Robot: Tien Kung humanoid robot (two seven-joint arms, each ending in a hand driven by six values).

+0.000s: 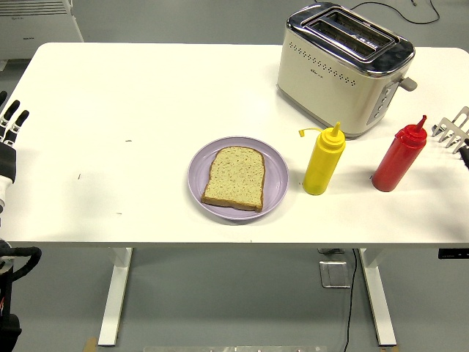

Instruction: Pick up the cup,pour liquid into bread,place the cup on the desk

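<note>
Red bottle (399, 159) just beside right hand (453, 132), untouched.

- Yellow bottle (323, 163): upright squeeze bottle on the counter, cap flipped off its nozzle, just right of the plate.
- Bread (234, 178): 1 slice lying flat on a purple plate (199, 167).

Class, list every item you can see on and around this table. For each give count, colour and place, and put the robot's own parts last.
Table: one, white, fills the view.
Toaster: one, cream and chrome, far right.
Plate: one, lilac, near centre.
Bread slice: one, brown, on the plate.
Yellow squeeze bottle: one, upright, right of the plate.
Red squeeze bottle: one, upright, further right.
Left hand: black, left edge, fingers extended.
Right hand: black, right edge.
</note>
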